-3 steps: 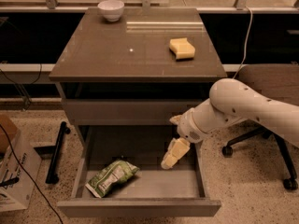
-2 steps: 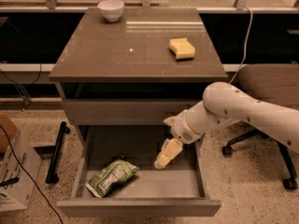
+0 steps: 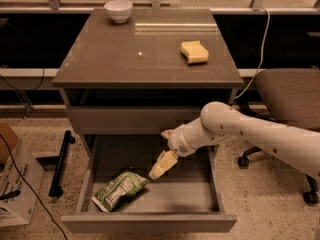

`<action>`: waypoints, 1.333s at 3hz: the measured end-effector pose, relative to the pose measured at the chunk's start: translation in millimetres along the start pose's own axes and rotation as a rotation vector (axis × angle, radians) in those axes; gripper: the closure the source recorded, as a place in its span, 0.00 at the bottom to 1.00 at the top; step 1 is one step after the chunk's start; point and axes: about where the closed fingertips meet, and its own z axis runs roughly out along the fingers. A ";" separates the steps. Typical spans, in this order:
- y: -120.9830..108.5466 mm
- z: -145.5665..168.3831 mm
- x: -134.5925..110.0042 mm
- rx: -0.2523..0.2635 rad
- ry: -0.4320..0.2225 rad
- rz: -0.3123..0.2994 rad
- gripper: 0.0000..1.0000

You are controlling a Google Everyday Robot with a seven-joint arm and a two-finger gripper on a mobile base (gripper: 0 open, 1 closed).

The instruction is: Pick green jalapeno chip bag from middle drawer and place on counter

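The green jalapeno chip bag (image 3: pixel 119 189) lies flat on the floor of the open middle drawer (image 3: pixel 150 223), at its front left. My gripper (image 3: pixel 161 167) hangs inside the drawer over its middle, pointing down and left, a short way right of and above the bag and not touching it. Nothing is held in it. The counter (image 3: pixel 145 59) is the glossy grey-brown cabinet top above the drawer.
A white bowl (image 3: pixel 118 10) stands at the counter's back left and a pale yellow sponge (image 3: pixel 194 52) at its right. An office chair (image 3: pixel 290 99) stands to the right of the cabinet. A cardboard box (image 3: pixel 15 179) and a black bar (image 3: pixel 61 161) are on the floor at left.
My gripper has moved left and slightly down inside the drawer, closer to the chip bag. The bag has not moved.
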 end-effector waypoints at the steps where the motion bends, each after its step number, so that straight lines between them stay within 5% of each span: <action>1: -9.7 38.1 11.4 -0.012 -0.013 0.043 0.00; 4: -20.9 145.1 42.4 -0.102 0.018 0.154 0.00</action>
